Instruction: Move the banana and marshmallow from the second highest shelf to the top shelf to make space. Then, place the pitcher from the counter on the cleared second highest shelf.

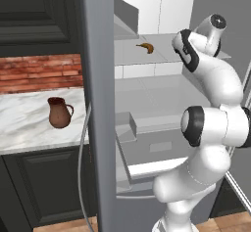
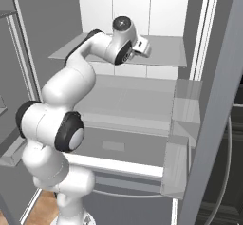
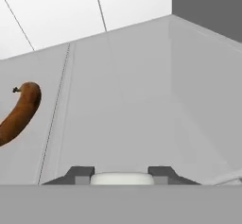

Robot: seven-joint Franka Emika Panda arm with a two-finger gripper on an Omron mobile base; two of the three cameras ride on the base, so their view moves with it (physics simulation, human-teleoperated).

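Marshmallow (image 3: 122, 178), white, rounded, apparently pinched between claw (image 3: 121, 176) tips.

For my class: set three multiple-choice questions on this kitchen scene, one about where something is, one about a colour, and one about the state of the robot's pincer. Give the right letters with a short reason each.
1. Where is the pitcher?
A. On the counter
B. On a shelf beside the banana
C. In the pincer

2. What colour is the banana?
A. Green
B. Orange-brown
C. White

3. What is between the tips of the pincer?
A. The banana
B. Nothing
C. A small white block, the marshmallow

Answers:
1. A: the left base view shows it standing on the marble worktop in front of the brick wall.
2. B: both the left base view and the hand view show it orange-brown with dark tips.
3. C: the hand view shows the white block sitting between the two dark tips, with the banana lying apart on the shelf plate.
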